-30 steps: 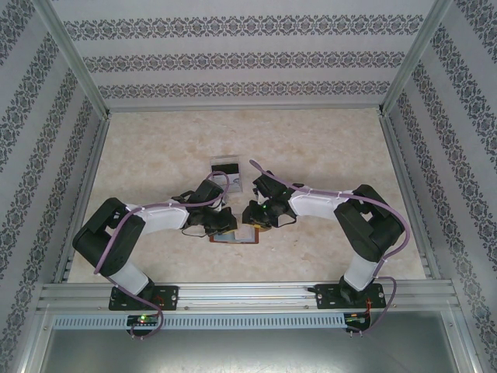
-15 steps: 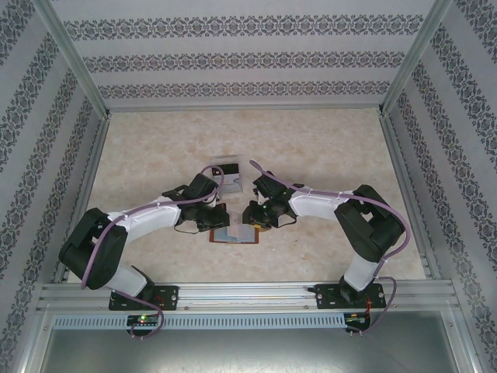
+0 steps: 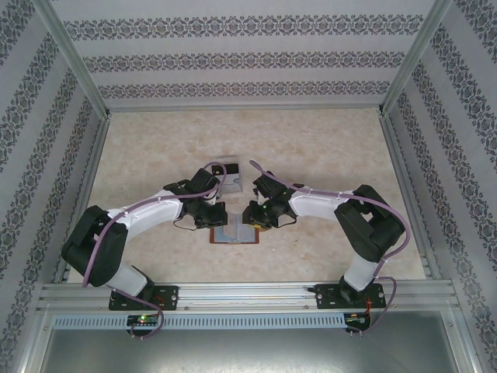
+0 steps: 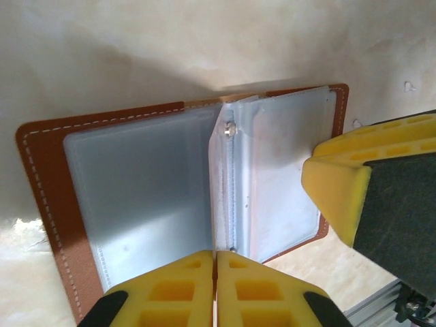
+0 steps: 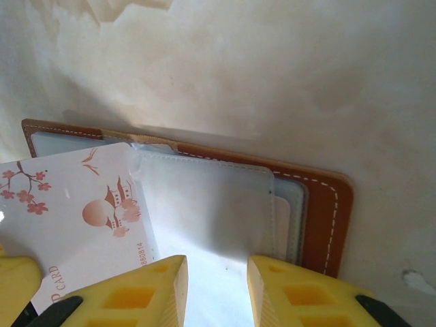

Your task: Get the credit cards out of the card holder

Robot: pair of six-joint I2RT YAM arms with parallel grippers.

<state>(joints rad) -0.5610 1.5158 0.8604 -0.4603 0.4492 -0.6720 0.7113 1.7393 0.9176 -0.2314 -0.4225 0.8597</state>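
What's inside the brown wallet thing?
Clear plastic sleeves fill the open card holder, and the ones facing up look empty. One white card with a pink tree print stands over one half, pinched by the left gripper. Whatever lies behind it is hidden.

holder (image 4: 48,177): one | card (image 5: 75,218): one in sight | clear tray (image 3: 227,165): one, contents too small to count | arms: two, left arm (image 3: 147,214) and right arm (image 3: 318,203) | grippers: two, left gripper (image 4: 216,262) and right gripper (image 5: 218,272)

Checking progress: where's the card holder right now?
In the top view, the card holder lies open on the table, near-centre, where the left hand and right hand meet.
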